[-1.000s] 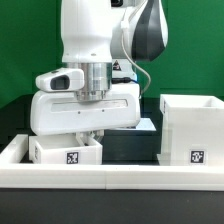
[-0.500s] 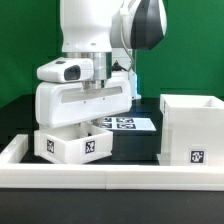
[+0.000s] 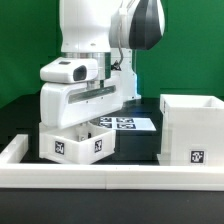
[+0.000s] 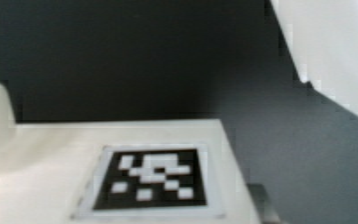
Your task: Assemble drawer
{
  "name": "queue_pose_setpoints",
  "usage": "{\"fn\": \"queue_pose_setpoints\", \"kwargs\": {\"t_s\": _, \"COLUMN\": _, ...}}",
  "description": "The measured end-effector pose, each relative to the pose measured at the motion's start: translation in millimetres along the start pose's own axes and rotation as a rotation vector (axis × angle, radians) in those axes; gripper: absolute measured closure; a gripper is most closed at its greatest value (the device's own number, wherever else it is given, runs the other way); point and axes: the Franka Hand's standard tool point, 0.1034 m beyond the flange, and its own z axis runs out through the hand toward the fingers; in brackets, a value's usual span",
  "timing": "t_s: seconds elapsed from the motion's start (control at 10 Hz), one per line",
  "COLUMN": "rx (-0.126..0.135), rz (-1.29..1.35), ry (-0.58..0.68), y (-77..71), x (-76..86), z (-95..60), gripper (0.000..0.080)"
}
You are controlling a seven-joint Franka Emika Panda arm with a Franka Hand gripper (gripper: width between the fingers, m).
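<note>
A small white open-top tray (image 3: 76, 143) sits at the exterior view's left, turned corner-on so two tagged faces show. My gripper (image 3: 88, 124) reaches down into it from above and is shut on its wall. The big cube-like shell (image 3: 190, 132) stands apart at the exterior view's right, with a tag low on its front. The wrist view shows a tagged white face of the tray (image 4: 153, 180) close up and an edge of the shell (image 4: 336, 50); my fingertips do not show clearly there. The second small tray is out of view.
A long low white rail (image 3: 110, 172) runs across the front, with the tray's base showing just above it. The marker board (image 3: 128, 123) lies flat on the black table behind the tray. A green backdrop stands behind the arm.
The gripper has turned with the tray in it. The tray went from face-on with one tag showing to corner-on with two tags showing, and shifted slightly rightward.
</note>
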Motion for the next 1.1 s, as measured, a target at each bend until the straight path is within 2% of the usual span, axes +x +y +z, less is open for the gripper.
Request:
{"fn": "queue_pose_setpoints", "kwargs": {"t_s": 0.1, "rx": -0.005, "rz": -0.143, "ry": -0.014, "y": 0.4, "x": 0.6, "z": -0.4, "gripper": 0.0758}}
{"fn": "queue_pose_setpoints", "kwargs": {"t_s": 0.2, "rx": 0.003, "rz": -0.253, "ry": -0.031, "y": -1.3, "x": 2.9, "z": -2.1, "gripper": 0.0758}}
{"fn": "queue_pose_setpoints", "kwargs": {"t_s": 0.3, "rx": 0.034, "rz": -0.355, "ry": -0.054, "y": -6.0, "x": 5.6, "z": -1.0, "gripper": 0.0758}}
{"fn": "queue_pose_setpoints", "kwargs": {"t_s": 0.4, "rx": 0.054, "rz": -0.451, "ry": -0.067, "y": -6.9, "x": 6.0, "z": 0.8, "gripper": 0.0758}}
{"fn": "queue_pose_setpoints", "kwargs": {"t_s": 0.7, "rx": 0.06, "rz": -0.587, "ry": -0.072, "y": -6.5, "x": 1.0, "z": 2.7, "gripper": 0.0758}}
{"fn": "queue_pose_setpoints", "kwargs": {"t_s": 0.8, "rx": 0.07, "rz": -0.62, "ry": -0.072, "y": -10.2, "x": 1.2, "z": 5.5, "gripper": 0.0758}}
{"fn": "queue_pose_setpoints", "kwargs": {"t_s": 1.1, "rx": 0.072, "rz": -0.591, "ry": -0.062, "y": -16.7, "x": 20.7, "z": 5.6, "gripper": 0.0758}}
